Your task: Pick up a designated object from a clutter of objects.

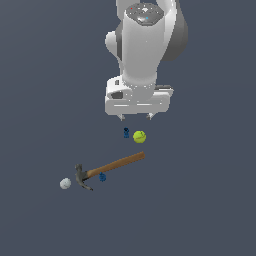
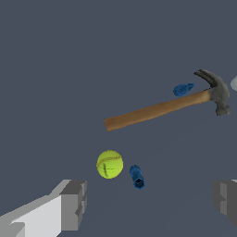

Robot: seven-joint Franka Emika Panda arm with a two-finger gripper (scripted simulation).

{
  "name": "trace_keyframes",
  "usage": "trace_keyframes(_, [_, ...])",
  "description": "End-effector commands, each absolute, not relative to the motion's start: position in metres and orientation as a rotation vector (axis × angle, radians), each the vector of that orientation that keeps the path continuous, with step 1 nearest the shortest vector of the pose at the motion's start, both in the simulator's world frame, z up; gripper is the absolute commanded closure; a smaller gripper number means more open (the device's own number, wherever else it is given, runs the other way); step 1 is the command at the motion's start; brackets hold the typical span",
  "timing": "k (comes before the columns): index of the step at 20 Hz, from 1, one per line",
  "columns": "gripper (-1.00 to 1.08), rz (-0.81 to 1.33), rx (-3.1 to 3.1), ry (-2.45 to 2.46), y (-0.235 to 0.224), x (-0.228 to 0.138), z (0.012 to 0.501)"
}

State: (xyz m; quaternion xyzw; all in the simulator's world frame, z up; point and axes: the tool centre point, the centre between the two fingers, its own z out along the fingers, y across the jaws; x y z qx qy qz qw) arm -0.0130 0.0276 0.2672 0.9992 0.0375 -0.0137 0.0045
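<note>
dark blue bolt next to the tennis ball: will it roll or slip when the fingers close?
Probably rolls: the dark blue bolt looks cylindrical and lies on its side. Likely rigid and light, being smaller than the yellow-green ball. That ball sits close beside it, apparently not touching, so a finger of the open gripper may nudge it.

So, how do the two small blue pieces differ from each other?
The dark blue piece is darker and longer; the brighter blue piece looks squatter. The dark one lies beside the yellow-green ball, near the open claw; the brighter one lies close beside the hammer handle. Both are tiny and blue.
</note>
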Motion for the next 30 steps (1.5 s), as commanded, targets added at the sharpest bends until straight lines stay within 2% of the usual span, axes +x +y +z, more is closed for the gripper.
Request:
trace_keyframes(1, [-0.92, -0.04, 3.132, 0.105, 0.025, -0.017, 0.252])
trace_keyframes(17, [-0.92, -0.012, 3.141, -0.012, 0.0, -0.08, 0.133])
trace_keyframes(30, [-0.92, 0.0, 3.141, -0.062, -0.009, -0.117, 0.094])
